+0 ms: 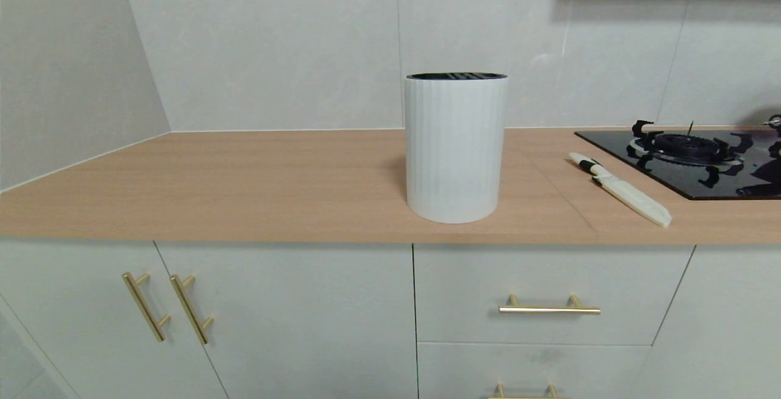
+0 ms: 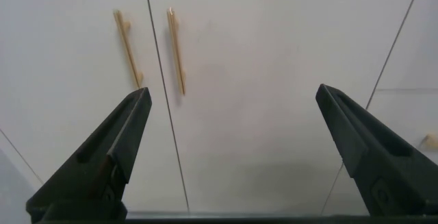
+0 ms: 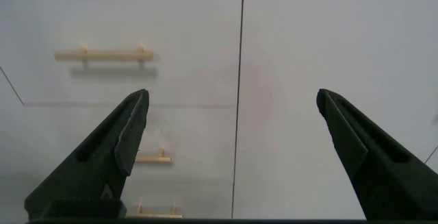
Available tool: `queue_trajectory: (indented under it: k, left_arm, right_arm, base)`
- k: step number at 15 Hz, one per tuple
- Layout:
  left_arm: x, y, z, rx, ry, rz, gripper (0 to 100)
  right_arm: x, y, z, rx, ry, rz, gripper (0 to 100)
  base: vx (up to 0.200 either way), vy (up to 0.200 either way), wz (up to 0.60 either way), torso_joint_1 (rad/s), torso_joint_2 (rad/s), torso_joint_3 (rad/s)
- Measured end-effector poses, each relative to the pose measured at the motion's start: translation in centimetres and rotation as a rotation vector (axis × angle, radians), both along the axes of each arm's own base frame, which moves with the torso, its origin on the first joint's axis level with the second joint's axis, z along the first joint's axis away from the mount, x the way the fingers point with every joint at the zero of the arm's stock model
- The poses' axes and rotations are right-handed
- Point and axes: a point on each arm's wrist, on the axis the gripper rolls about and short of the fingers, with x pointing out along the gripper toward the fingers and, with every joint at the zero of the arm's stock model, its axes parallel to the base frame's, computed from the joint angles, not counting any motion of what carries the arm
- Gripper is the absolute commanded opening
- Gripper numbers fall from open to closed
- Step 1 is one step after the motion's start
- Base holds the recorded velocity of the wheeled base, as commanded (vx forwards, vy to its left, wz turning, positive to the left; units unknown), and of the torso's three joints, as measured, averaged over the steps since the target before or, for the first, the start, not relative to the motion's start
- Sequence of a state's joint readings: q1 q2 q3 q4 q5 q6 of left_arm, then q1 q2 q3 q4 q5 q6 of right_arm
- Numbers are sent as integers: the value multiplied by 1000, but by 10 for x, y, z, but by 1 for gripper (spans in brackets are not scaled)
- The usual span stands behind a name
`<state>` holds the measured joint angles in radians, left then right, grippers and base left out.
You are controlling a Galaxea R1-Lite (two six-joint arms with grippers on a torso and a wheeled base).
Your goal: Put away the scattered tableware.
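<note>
White, the knife (image 1: 619, 190) lies on the counter (image 1: 244, 179) right of the holder (image 1: 456, 149), handle far-left, tip near-right, so the right gripper (image 3: 232, 94) seems nearer; both it and the left gripper (image 2: 233, 90) gape.

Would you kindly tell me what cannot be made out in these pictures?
Inside of the white holder: head view, hidden by its own wall; only the dark slotted rim shows.
Stove: head view, cut off by the right edge.
Knife: head view, too small to tell which way its edge faces.
</note>
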<state>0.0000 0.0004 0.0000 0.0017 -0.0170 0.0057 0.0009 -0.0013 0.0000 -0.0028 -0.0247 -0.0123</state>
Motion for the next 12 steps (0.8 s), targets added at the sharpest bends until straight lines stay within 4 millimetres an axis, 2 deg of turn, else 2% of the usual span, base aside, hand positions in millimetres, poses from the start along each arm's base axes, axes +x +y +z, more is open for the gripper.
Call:
queue_trajectory:
  k: [12]
  left_arm:
    - [0,0,0,0,0,0,100]
  right_arm:
    - [0,0,0,0,0,0,100]
  base:
    - [0,0,0,199,-481,-286]
